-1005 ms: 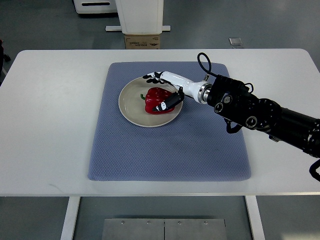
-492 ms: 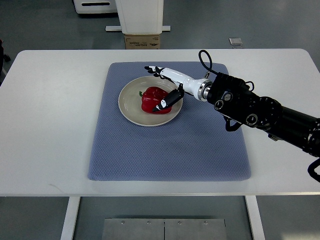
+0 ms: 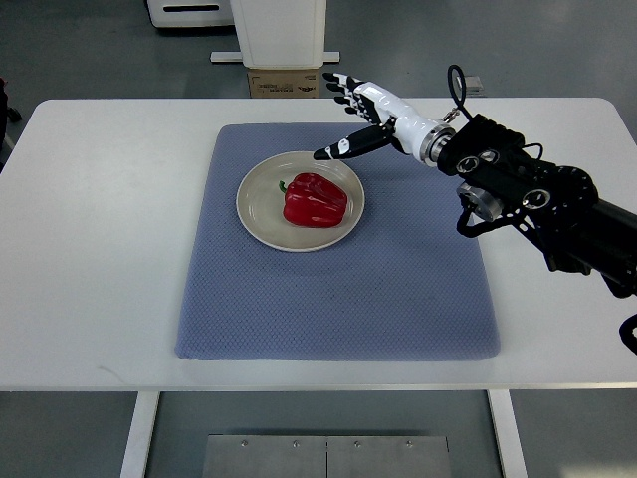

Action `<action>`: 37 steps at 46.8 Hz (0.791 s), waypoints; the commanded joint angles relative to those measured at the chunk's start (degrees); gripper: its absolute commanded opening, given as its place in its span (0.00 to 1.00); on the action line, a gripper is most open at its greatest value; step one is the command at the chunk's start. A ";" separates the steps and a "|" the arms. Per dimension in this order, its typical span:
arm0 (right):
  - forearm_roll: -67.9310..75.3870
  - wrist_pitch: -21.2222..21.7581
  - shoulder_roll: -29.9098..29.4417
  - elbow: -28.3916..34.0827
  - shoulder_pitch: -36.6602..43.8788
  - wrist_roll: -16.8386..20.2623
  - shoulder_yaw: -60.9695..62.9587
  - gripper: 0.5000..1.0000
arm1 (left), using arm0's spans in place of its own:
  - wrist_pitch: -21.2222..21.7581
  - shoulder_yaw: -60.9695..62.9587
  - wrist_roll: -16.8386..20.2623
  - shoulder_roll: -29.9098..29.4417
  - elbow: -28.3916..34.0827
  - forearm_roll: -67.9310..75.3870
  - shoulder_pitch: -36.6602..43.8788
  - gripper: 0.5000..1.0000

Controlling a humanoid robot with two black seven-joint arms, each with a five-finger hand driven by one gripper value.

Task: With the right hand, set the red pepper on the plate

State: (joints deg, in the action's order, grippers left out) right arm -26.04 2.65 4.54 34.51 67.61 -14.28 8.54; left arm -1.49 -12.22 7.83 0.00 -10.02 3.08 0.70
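The red pepper (image 3: 315,200) lies on the beige plate (image 3: 259,204), a little right of the plate's middle, with its green stem toward the left. My right hand (image 3: 348,115) hovers above the mat's far edge, up and to the right of the plate, apart from the pepper. Its fingers are spread and hold nothing. The right arm (image 3: 528,194) comes in from the right edge across the table.
The plate sits on a blue-grey mat (image 3: 338,289) in the middle of the white table (image 3: 100,249). Beyond the table's far edge stand a cardboard box (image 3: 285,82) and a white pedestal (image 3: 277,30).
My right hand has let go of the pepper, opened, and drawn back up and to the right, off the plate. The pepper stays on the plate.
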 commanded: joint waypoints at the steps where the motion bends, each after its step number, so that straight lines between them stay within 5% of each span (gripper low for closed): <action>1: 2.65 -0.02 1.87 -0.32 -1.52 0.04 2.09 1.00 | 0.00 0.00 -0.01 0.00 0.00 -0.01 0.00 1.00; 16: 9.95 -0.54 3.11 -10.51 -6.79 2.42 15.89 1.00 | 0.00 0.00 -0.01 0.00 0.00 -0.01 0.00 1.00; 37: 17.42 -4.15 2.93 -11.13 -8.99 2.50 18.88 1.00 | 0.00 0.00 -0.01 0.00 0.00 -0.01 0.00 1.00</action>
State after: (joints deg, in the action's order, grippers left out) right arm -9.37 -1.12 7.60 23.37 58.80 -11.81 26.57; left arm -1.49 -12.22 7.81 0.00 -10.02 3.04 0.70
